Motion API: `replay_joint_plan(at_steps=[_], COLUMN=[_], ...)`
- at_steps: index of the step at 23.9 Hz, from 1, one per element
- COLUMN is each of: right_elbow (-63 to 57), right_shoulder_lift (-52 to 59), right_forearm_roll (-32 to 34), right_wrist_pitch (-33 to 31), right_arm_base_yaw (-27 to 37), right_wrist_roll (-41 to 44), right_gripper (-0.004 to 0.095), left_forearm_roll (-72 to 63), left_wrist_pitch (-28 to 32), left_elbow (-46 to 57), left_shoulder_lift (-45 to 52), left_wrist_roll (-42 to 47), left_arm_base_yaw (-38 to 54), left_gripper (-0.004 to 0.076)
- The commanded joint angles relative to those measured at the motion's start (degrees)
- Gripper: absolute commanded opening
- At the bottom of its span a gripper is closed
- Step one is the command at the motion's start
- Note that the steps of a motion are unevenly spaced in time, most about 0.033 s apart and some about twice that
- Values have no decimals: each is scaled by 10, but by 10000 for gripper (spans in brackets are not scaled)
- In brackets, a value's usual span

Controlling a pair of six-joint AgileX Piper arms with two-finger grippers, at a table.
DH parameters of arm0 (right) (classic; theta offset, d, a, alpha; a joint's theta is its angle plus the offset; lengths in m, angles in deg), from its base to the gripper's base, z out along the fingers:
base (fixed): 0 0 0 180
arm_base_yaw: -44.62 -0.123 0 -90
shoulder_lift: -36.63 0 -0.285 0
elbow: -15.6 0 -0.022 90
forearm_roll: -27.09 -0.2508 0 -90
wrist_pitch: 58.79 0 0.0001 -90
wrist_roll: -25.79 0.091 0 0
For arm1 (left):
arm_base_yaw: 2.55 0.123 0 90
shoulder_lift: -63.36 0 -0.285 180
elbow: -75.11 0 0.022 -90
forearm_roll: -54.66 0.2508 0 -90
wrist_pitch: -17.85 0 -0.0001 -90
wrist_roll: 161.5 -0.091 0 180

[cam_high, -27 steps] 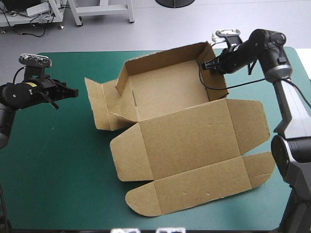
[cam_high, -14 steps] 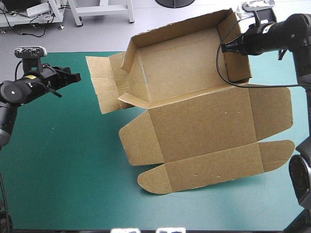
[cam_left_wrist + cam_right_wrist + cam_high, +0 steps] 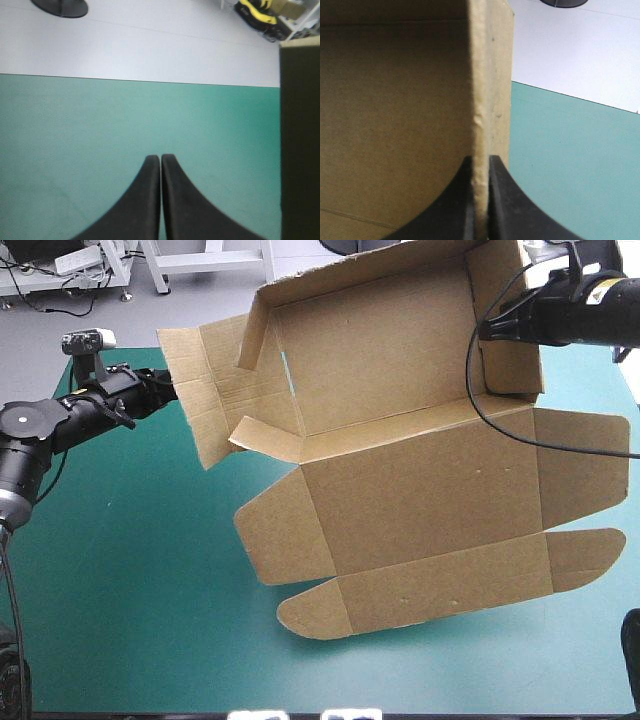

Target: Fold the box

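The brown box [image 3: 400, 490] hangs tilted above the table, its tray part raised at the far side and its lid panel with rounded flaps sloping down toward the front. My right gripper [image 3: 482, 332] is shut on the box's right side wall [image 3: 492, 75], the board edge running up between the fingers [image 3: 481, 159]. My left gripper [image 3: 172, 388] is shut and holds nothing. It points at the box's unfolded left flap [image 3: 205, 390] and sits just short of it. In the left wrist view its fingers [image 3: 160, 157] meet over the teal-green cover, with the flap's edge [image 3: 300, 140] standing dark to one side.
The teal-green table [image 3: 120, 590] spreads under and in front of the box. Its far edge [image 3: 125, 79] runs ahead of the left gripper, with grey floor beyond. The lid's front flap [image 3: 420, 600] hangs low near the table's front half.
The right gripper has lifted the box's tray end up and toward the far right, tilting the whole sheet. The left gripper has moved right, closing in on the left flap.
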State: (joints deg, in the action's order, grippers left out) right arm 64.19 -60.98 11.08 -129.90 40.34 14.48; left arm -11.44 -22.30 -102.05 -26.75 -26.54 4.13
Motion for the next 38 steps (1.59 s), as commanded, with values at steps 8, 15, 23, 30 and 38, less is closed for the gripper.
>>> replay_joint_plan(at_steps=[8,15,23,30,38], right_elbow=[19,17,17,17,17], right_shoulder_lift=[31,26,9,4,-13], right_forearm_roll=[-27,-33,-36,-36,-36], right_wrist_pitch=[1,6,6,8,11], right_arm_base_yaw=[7,6,6,6,6], right_wrist_roll=[4,4,4,0,0], right_gripper=[-23,-23,-23,-23,-23], left_forearm_roll=[-154,-214,-210,-195,-202], left_wrist_pitch=[-161,-257,-333,-333,-333], left_elbow=[-19,-29,-92,-94,-94], left_shoulder_lift=[14,14,14,14,14], left_wrist_roll=[-45,-61,-90,-87,-77], left_arm_base_yaw=[0,0,0,0,-1], left_gripper=[-2,-3,44,252,259])
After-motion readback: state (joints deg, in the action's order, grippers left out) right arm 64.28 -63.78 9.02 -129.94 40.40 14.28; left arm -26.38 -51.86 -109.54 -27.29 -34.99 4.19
